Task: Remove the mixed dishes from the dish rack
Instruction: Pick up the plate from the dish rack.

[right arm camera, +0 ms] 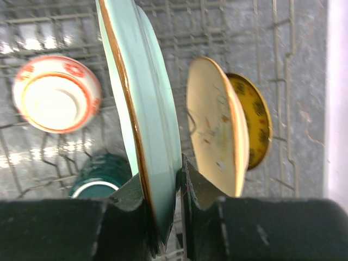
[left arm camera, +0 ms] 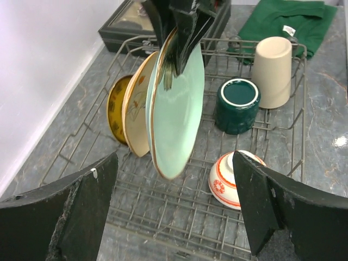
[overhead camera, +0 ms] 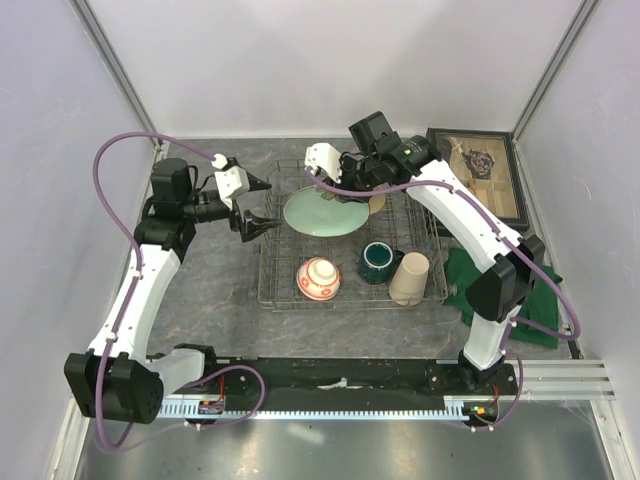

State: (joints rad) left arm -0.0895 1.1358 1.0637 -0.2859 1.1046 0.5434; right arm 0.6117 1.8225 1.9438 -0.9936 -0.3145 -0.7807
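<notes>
right pincer [right arm camera: 163, 191] grips pale green plate [right arm camera: 145, 98], hiding its rim.

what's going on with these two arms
The robot is unloading a dish rack. Its right hand pinches the rim of a pale green plate, held upright over the rack. The left hand is open beside it, holding nothing. A cream plate, a yellow plate, a red-and-white bowl, a dark green mug and a beige tumbler sit in the rack.
</notes>
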